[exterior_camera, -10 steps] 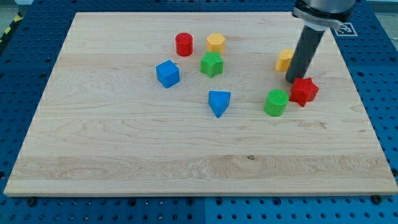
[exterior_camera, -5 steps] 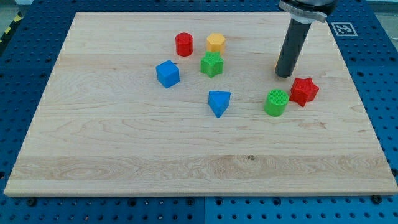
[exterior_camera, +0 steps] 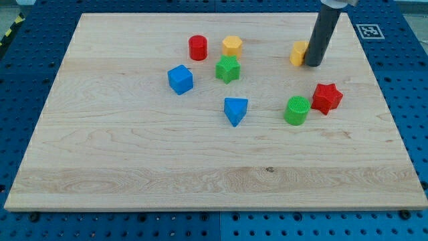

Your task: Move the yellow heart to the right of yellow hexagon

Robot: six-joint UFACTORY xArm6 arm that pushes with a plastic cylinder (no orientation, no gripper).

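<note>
The yellow heart [exterior_camera: 298, 53] lies near the view's top right, partly hidden behind my rod. My tip [exterior_camera: 312, 65] touches its right side. The yellow hexagon [exterior_camera: 232, 45] sits to the left of the heart, at about the same height in the view, with bare wood between them. A red cylinder [exterior_camera: 198, 47] stands just left of the hexagon, and a green star [exterior_camera: 227, 69] just below it.
A blue cube [exterior_camera: 180, 79] lies left of centre and a blue triangular block [exterior_camera: 235, 110] at centre. A green cylinder [exterior_camera: 297, 110] and a red star [exterior_camera: 327, 98] sit below my tip. The wooden board [exterior_camera: 134, 167] rests on a blue pegboard table.
My tip moved up the view from beside the red star. The yellow heart has shifted up and a little left with it.
</note>
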